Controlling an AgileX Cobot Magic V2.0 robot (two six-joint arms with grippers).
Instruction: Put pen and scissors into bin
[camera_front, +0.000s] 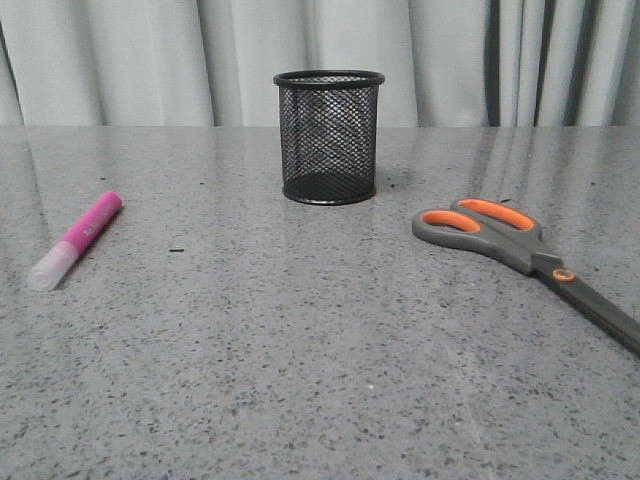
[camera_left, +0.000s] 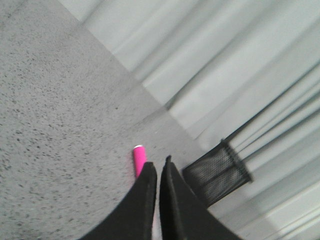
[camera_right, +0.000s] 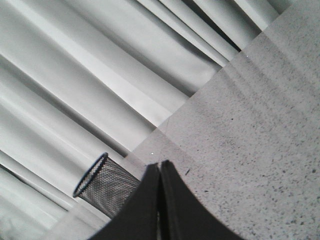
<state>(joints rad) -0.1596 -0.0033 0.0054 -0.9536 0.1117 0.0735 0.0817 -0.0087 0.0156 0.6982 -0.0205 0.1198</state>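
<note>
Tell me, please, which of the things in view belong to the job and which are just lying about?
Belonging to the job:
- bright-pink marker pen with whitish cap
- grey scissors with orange-lined handles
- black wire-mesh cylindrical bin

Just there:
- speckled grey stone table
- pale pleated curtain
- small dark speck

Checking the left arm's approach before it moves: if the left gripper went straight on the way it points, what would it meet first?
Probably the pink pen, just beyond the left gripper; its fingertips are shut. Depth is unclear.
</note>
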